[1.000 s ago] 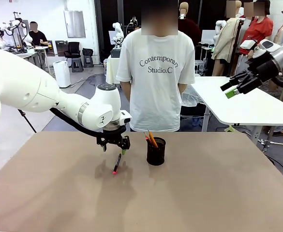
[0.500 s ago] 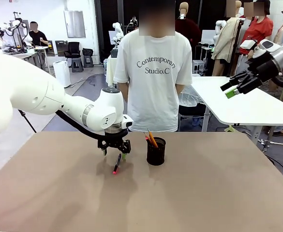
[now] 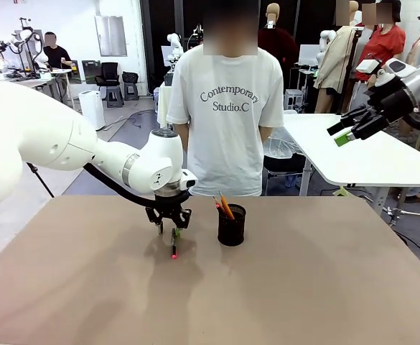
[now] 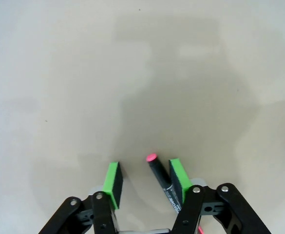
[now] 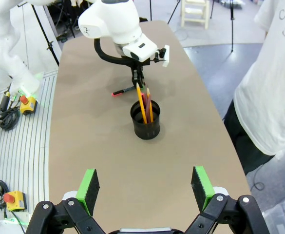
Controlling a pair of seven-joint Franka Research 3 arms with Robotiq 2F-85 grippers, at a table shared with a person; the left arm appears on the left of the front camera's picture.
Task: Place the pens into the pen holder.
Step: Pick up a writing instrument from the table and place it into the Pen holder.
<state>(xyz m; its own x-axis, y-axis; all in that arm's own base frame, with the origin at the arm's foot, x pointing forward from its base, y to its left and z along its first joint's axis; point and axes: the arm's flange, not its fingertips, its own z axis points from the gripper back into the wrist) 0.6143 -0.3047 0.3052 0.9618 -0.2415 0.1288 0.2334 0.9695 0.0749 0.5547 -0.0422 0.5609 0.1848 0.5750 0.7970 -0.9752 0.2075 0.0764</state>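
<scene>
A black pen with a red end (image 3: 173, 246) lies on the brown table (image 3: 303, 287), left of the black mesh pen holder (image 3: 231, 225). My left gripper (image 3: 168, 231) points down over the pen's far part. In the left wrist view the pen (image 4: 158, 173) lies between the green pads, against one pad (image 4: 180, 176), with a gap to the other. The holder (image 5: 145, 120) has a yellow-orange pen (image 5: 141, 104) and a dark red pen (image 5: 145, 101) standing in it. My right gripper (image 3: 342, 133) hangs open, high at the right, holding nothing.
A person in a white T-shirt (image 3: 227, 108) stands at the far edge of the table, behind the holder, hands out of sight. A white table (image 3: 367, 154) stands beyond on the right. The brown tabletop around the pen and holder is bare.
My left gripper has come down over the black pen and its jaws have narrowed around it. The pen has turned a little, in line with the fingers. The right arm has not moved.
</scene>
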